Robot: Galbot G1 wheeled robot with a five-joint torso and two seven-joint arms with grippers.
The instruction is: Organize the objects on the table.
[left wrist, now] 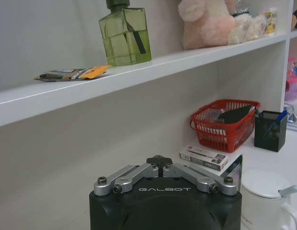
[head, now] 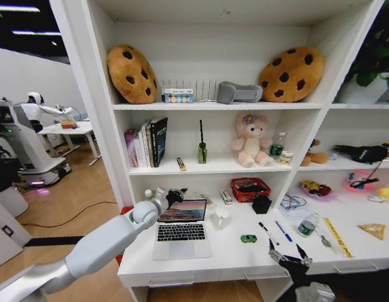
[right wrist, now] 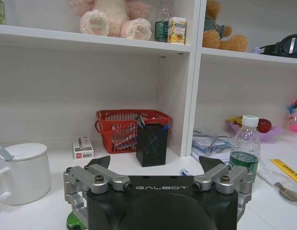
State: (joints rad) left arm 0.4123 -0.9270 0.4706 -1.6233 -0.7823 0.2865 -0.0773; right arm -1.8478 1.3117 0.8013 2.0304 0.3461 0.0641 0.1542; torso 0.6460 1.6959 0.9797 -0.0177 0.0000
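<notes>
The task looks to be at its start, judging from the desk: nothing seems sorted yet. On the table (head: 200,267) the laptop (head: 181,229) stands open, screen lit, just beside the white mug (head: 220,218). The green toy car (head: 248,238) lies in front, near the table's front edge, and two pens (head: 274,231) lie loose to its right, w/ a water bottle (head: 307,224), a spoon and a yellow ruler (head: 337,237) further right. The black pen holder (head: 261,204) stands in front of the red basket (head: 250,188) at the back, so the pens probably belong there; this is only a guess. The left gripper (head: 176,195) is raised behind the top edge of the laptop lid, arm stretched forward from the lower left; in the left wrist view its jaws are closed together, holding nothing. The right gripper (head: 290,257) hovers low at the table's front edge, approx. between the car and the bottle, pointing toward the shelves. Its jaws are spread wide and empty, and in the right wrist view the car shows just below one of its fingers (right wrist: 98,162).
</notes>
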